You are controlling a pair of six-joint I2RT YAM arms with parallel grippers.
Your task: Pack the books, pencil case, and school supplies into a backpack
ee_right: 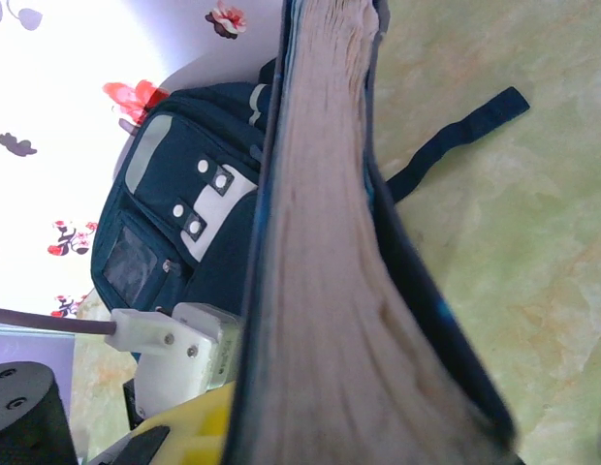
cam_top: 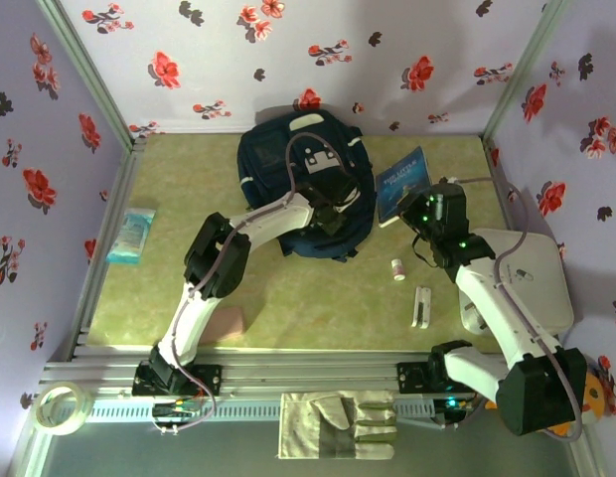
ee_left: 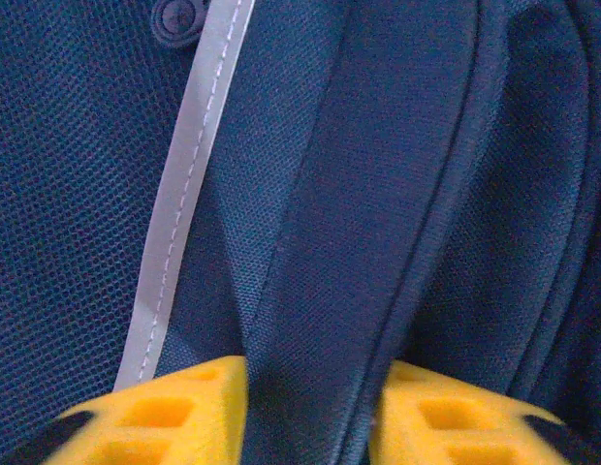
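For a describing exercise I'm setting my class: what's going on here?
Two robot arms are packing a backpack. The left fingers pinch a fold of its navy fabric, while the right fingers hold a blue book just beside it, not yet inside. A small white tube, a white bar and a pink pouch lie on the table, untouched.

Matt woven backpack (ee_left: 107, 194); paper books (ee_right: 330, 291)
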